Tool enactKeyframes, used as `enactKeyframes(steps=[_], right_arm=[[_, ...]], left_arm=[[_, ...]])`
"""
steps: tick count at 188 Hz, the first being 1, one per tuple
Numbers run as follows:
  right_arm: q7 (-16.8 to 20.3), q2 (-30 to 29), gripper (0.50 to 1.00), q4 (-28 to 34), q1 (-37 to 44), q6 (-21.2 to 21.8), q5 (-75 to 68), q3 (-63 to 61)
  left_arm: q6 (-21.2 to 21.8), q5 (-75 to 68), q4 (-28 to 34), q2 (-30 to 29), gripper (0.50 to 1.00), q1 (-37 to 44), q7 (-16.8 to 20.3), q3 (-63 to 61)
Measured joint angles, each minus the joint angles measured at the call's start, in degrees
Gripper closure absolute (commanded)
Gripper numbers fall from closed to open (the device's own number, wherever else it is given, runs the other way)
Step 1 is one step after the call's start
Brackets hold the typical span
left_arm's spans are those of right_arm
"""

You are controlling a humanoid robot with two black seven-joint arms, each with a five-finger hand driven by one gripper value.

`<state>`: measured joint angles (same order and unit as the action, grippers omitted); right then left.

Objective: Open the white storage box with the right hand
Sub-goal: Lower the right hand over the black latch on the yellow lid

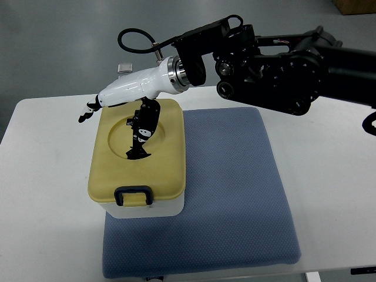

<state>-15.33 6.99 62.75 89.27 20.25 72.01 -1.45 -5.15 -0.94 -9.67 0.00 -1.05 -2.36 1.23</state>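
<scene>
right arm's far end cut off at the frame edge, fingertips (140,150) kinda lost against the lid's round dip, right hand (126,106) hovering over the box (138,202), fingers loose and spread, gripping nothing, box on the blue mat (235,194), lid on

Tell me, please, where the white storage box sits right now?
In the top view, the white storage box sits left of centre on the blue mat's left edge, under the right hand.
</scene>
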Motion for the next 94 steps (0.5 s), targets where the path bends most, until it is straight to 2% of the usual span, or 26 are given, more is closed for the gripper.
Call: enactKeyframes(steps=[48,94], right_arm=[[-1.7,-0.6,0.581,-1.4,-0.4,-3.4,2.5,2.6],[-1.9,-0.6,0.638,-1.4,-0.2,-3.7,2.8,2.8]], left_arm=[[0.0,0.0,0.0,0.0,0.500,0.0,0.0,0.0],[0.0,0.0,0.0,0.0,0.500,0.0,0.0,0.0]])
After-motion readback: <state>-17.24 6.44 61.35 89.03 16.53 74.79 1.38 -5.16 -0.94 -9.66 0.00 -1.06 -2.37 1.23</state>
